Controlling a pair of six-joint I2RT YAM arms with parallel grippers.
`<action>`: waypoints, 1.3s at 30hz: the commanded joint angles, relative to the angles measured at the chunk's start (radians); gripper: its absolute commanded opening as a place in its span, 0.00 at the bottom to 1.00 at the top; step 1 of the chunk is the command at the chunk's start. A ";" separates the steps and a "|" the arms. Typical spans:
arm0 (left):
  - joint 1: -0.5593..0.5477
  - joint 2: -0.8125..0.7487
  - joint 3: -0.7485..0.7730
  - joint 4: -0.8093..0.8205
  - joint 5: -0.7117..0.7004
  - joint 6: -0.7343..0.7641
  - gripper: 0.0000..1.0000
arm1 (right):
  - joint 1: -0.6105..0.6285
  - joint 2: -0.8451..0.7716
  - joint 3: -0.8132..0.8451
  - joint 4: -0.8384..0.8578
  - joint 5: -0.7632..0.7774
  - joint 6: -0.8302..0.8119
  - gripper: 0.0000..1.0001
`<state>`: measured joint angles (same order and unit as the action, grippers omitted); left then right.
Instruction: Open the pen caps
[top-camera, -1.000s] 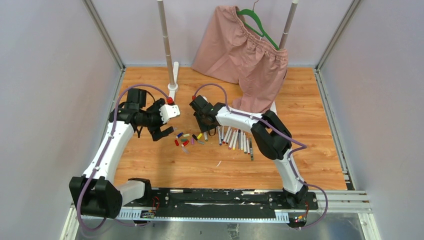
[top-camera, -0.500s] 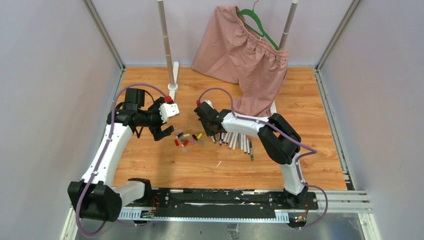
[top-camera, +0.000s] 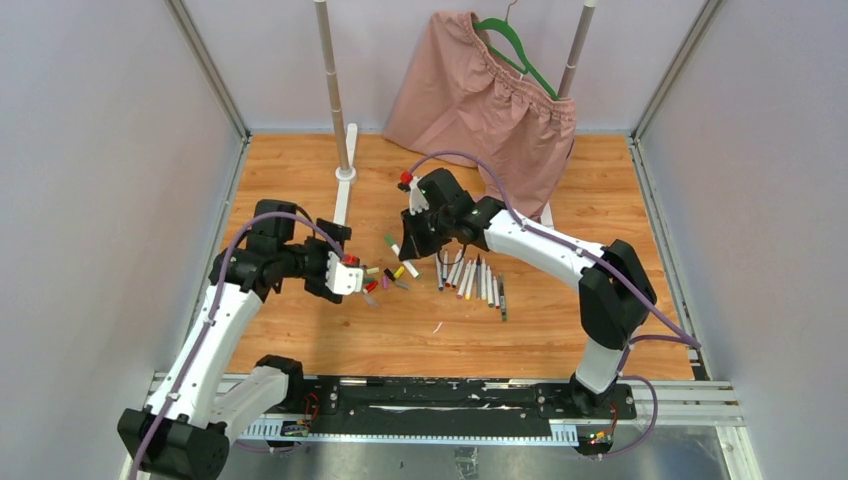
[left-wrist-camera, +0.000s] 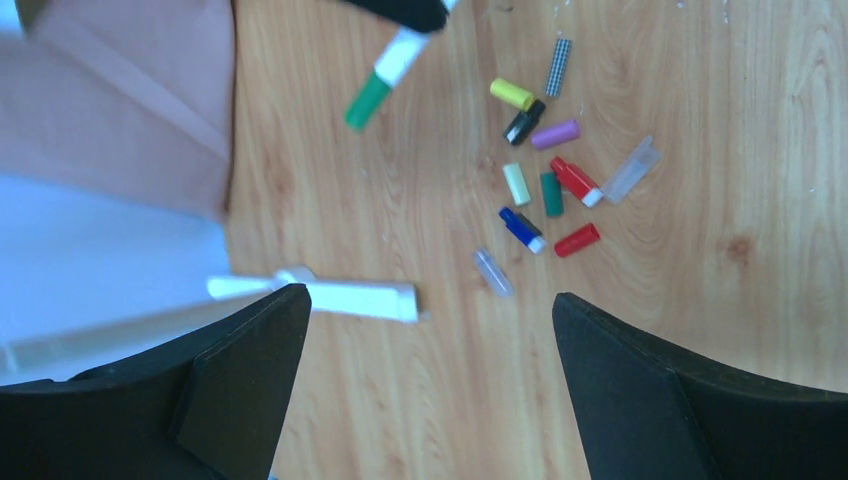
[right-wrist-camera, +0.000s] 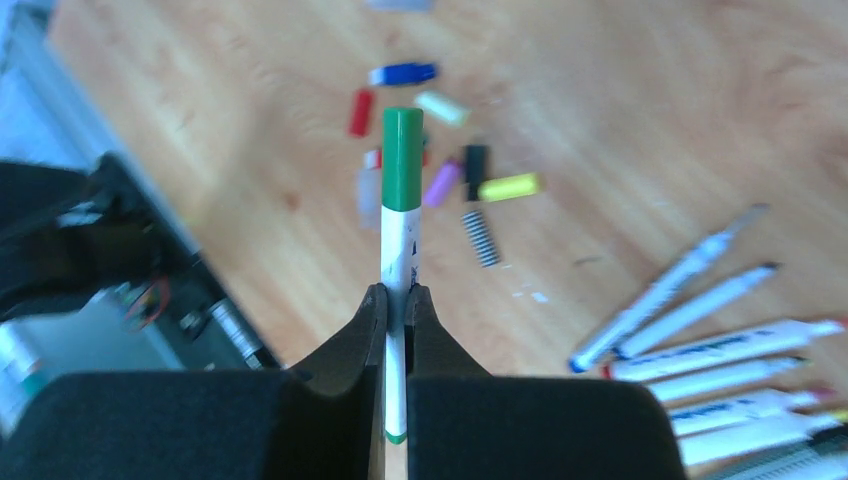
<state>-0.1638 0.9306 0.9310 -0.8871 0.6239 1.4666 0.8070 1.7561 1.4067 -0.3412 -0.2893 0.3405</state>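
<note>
Your right gripper (right-wrist-camera: 396, 300) has its fingers pressed together on the white barrel of the green-capped pen (right-wrist-camera: 399, 240), pinching it near the middle, so a short part of the barrel and the whole green cap (right-wrist-camera: 402, 160) stand out beyond the fingertips. The pen looks raised off the tabletop (top-camera: 560, 330), over the middle and a little toward the far edge. Below it the loose caps (left-wrist-camera: 551, 193) lie scattered left of centre, and the row of pens (top-camera: 478, 280) lies just to their right.

What the next move turns on is this: the pen's long axis runs from the right fingers toward the left arm, cap end leading. Your left gripper (left-wrist-camera: 425, 305) is the free one and the nearer to that cap, with its fingers spread wide and holding nothing. From its wrist camera the cap sits ahead of the fingers and off to one side, well apart from them. By my reading you must bring the left fingers across the cap, not along it, then pull in line with the barrel.

A second ago the right gripper was down at the near end of the pen row with its fingers only partly closed; since then it has clamped and lifted. The left gripper, then already near the loose caps, has shifted only a little
</note>
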 joint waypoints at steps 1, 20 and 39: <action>-0.109 0.024 0.032 0.011 -0.041 0.182 0.97 | 0.002 -0.017 0.010 -0.055 -0.323 0.019 0.00; -0.301 0.110 0.078 0.011 -0.209 0.206 0.47 | 0.003 0.007 0.111 -0.070 -0.644 0.041 0.00; -0.301 0.123 0.114 0.048 -0.245 -0.090 0.00 | 0.028 -0.151 -0.214 0.410 -0.342 0.362 0.26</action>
<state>-0.4606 1.0744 1.0222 -0.8814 0.3794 1.4536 0.8307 1.6527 1.2675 -0.0933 -0.7475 0.5842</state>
